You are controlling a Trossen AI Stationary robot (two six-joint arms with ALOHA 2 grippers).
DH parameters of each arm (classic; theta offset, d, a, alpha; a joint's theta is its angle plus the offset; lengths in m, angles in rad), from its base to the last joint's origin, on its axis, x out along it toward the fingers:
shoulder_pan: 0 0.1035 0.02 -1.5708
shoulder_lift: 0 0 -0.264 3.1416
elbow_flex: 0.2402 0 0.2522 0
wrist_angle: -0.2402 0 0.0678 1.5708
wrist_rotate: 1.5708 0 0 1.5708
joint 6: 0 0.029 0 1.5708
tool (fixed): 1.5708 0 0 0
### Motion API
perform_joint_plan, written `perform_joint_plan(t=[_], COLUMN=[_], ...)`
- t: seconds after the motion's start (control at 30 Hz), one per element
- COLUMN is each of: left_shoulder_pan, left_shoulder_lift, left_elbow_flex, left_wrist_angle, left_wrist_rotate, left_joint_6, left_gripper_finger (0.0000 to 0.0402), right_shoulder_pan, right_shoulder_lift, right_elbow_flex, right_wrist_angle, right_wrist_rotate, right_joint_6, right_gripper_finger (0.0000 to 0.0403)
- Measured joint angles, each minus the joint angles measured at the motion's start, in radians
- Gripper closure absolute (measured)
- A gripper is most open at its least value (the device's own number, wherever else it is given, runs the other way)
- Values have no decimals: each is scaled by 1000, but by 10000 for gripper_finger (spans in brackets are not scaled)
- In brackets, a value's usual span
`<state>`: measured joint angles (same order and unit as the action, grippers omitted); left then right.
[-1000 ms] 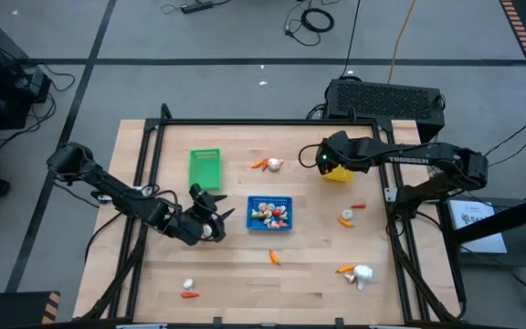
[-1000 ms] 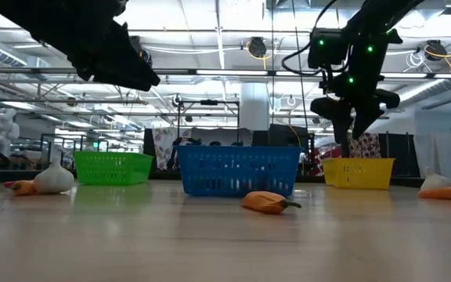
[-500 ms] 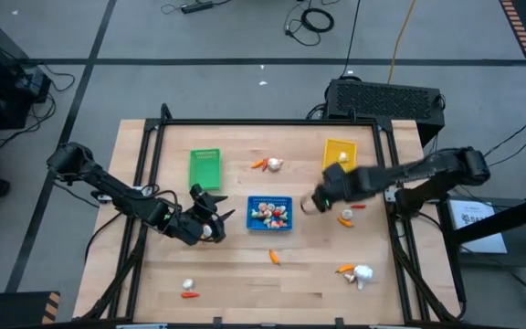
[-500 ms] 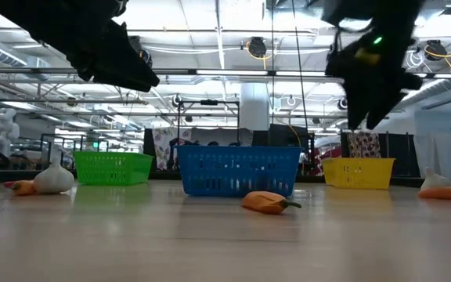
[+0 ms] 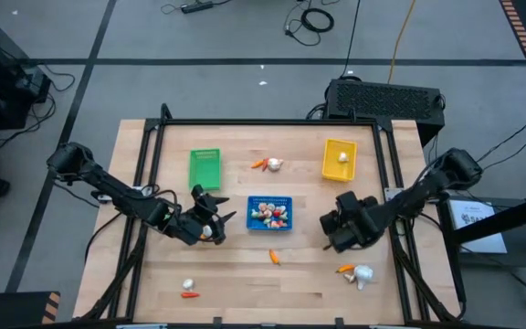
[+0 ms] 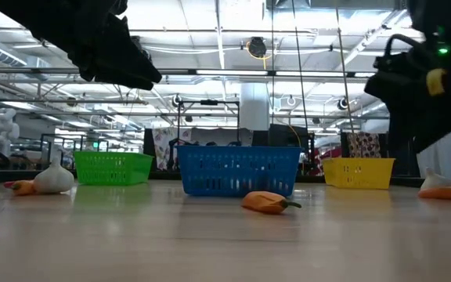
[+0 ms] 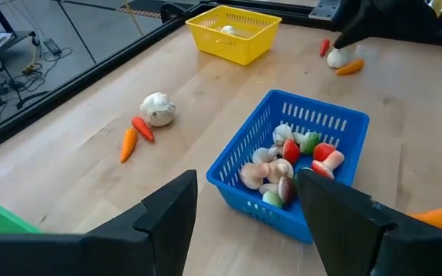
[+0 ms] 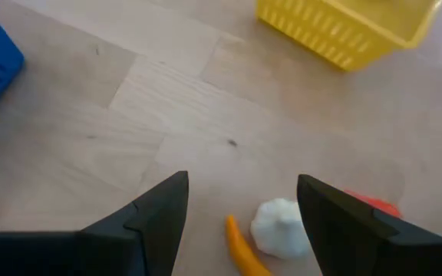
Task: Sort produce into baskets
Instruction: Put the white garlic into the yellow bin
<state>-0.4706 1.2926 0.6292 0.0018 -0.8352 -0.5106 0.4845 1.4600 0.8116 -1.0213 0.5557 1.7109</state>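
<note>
garlic bulb and carrot lie beneath the right hand, fingers apart, empty.

The table, filling the centre of the high frame, is seen as pale butcher-block wood with a smooth matt finish, framed by matt black metal rails. The blue basket, yellow basket and green basket are rendered in perforated plastic with a slight sheen, and the produce — a white garlic bulb, an orange carrot piece — is shown as smooth moulded plastic. Both gripper finger sets and arms are finished in matt black plastic, and the floor around the table is seen as dull grey with a smooth surface.
</note>
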Motion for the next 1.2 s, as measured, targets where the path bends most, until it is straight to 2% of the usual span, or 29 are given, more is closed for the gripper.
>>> perform_joint_plan(t=[0.2, 0.47, 1.2], left_shoulder_pan=[0, 0, 0], left_shoulder_lift=[0, 0, 0], left_elbow_flex=[0, 0, 0], left_wrist_angle=[1, 1, -1], left_wrist_rotate=[2, 2, 3], left_joint_6=[1, 0, 2], left_gripper_finger=[169, 169, 169], right_shoulder_pan=[50, 55, 58], right_shoulder_lift=[92, 224, 235], right_elbow_flex=[-1, 0, -1], right_wrist_angle=[-5, -19, -27], right_wrist_rotate=[12, 8, -31], right_joint_6=[126, 174, 188], right_gripper_finger=[184, 212, 269])
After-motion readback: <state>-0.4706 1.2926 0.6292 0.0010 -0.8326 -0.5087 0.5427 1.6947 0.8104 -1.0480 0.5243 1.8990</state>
